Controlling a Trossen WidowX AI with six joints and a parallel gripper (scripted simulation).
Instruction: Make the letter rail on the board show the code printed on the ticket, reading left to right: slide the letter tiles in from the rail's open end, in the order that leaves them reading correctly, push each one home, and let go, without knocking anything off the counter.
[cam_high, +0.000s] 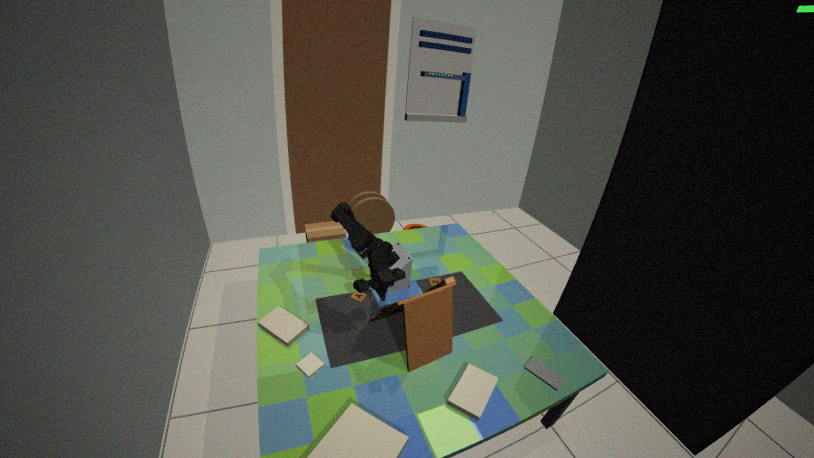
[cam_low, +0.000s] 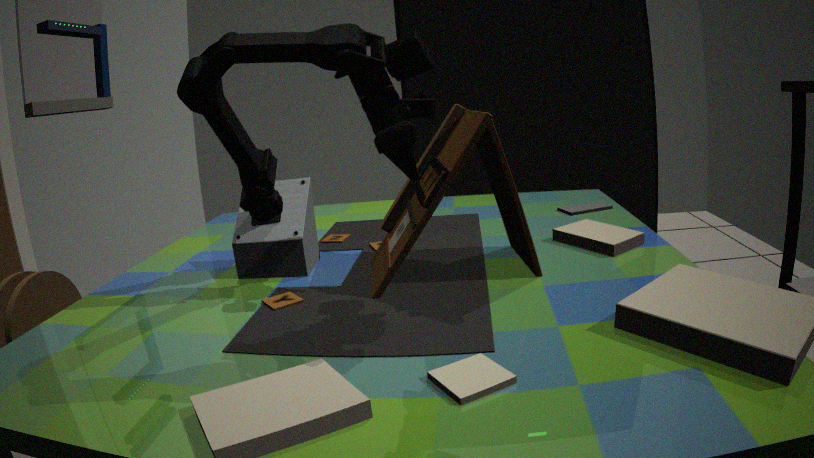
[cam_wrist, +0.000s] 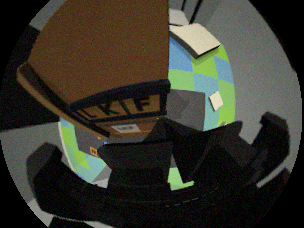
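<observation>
The leaning wooden board (cam_high: 429, 327) (cam_low: 469, 132) (cam_wrist: 110, 55) carries a dark rail (cam_wrist: 120, 92). In the wrist view, tiles L (cam_wrist: 86, 114), K (cam_wrist: 107, 109) and F (cam_wrist: 143, 104) sit in the rail, left to right. The white ticket (cam_low: 400, 227) (cam_wrist: 125, 128) is below the rail; its print is too small to read surely. My gripper (cam_low: 418, 175) (cam_wrist: 161, 120) is shut and empty, its tips close to the board's face by the rail. A Y tile (cam_high: 358, 296) (cam_low: 282, 300) and an N tile (cam_low: 335, 238) (cam_wrist: 94, 151) lie loose. Another tile (cam_low: 375, 245) is partly hidden by the board.
The board stands on a dark mat (cam_high: 358, 341) (cam_low: 364, 330). The arm's grey base block (cam_low: 270, 256) stands behind the mat. Several pale slabs, among them a small one (cam_high: 310, 364) (cam_low: 472, 377) and a large one (cam_low: 717, 319), and a thin grey bar (cam_high: 544, 373) (cam_low: 584, 209) lie on the counter.
</observation>
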